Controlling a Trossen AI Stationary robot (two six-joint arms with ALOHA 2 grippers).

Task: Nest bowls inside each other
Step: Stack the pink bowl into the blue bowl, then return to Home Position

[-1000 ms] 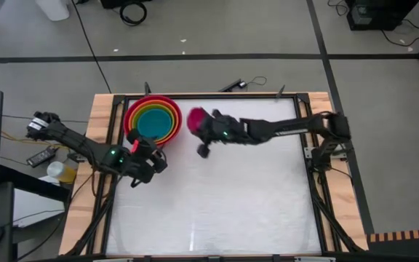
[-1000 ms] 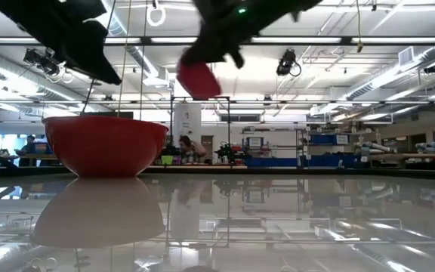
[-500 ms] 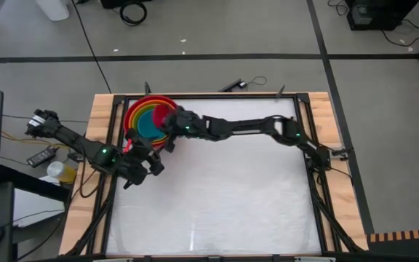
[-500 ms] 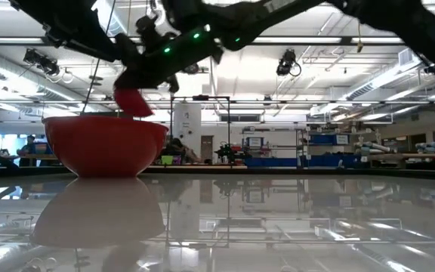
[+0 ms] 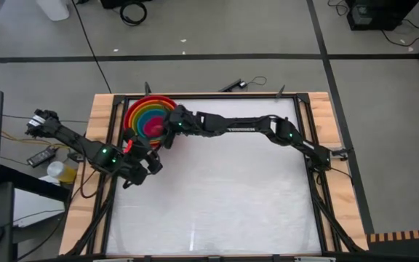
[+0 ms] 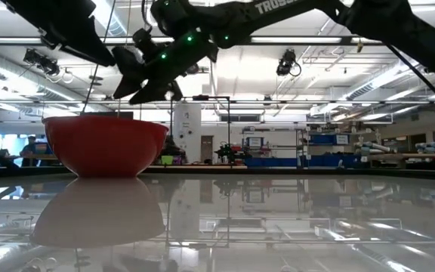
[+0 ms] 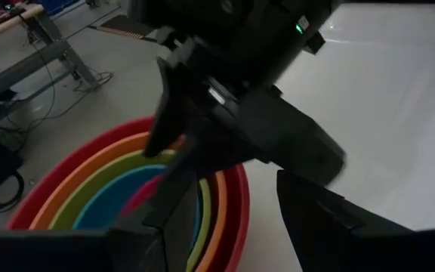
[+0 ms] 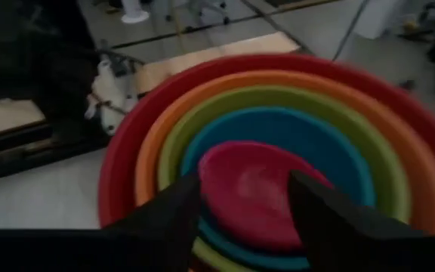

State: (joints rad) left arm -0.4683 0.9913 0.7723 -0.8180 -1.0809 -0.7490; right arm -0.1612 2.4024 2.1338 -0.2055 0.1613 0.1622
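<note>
The bowls [image 5: 150, 118] stand nested at the table's far left: red [image 8: 119, 174] outermost, then orange [image 8: 153, 151], yellow-green [image 8: 174, 147], blue [image 8: 316, 143] and the magenta-pink one [image 8: 251, 193] innermost, lying in the blue one. In the low view only the red bowl [image 6: 104, 143] shows, resting on its base. My right gripper [image 8: 245, 181] hovers open just above the stack, its fingers on either side of the pink bowl. My left gripper [image 7: 232, 215] stands open beside the stack's near side, holding nothing.
The right arm [image 5: 231, 127] stretches across the far part of the table from the right side to the stack. The left arm [image 5: 86, 149] reaches in over the left edge. The white tabletop [image 5: 217, 196] lies open in front of both.
My right gripper has carried the pink bowl toward the table's left edge and down over the stack, then opened and let go. The pink bowl now lies inside the blue bowl.
</note>
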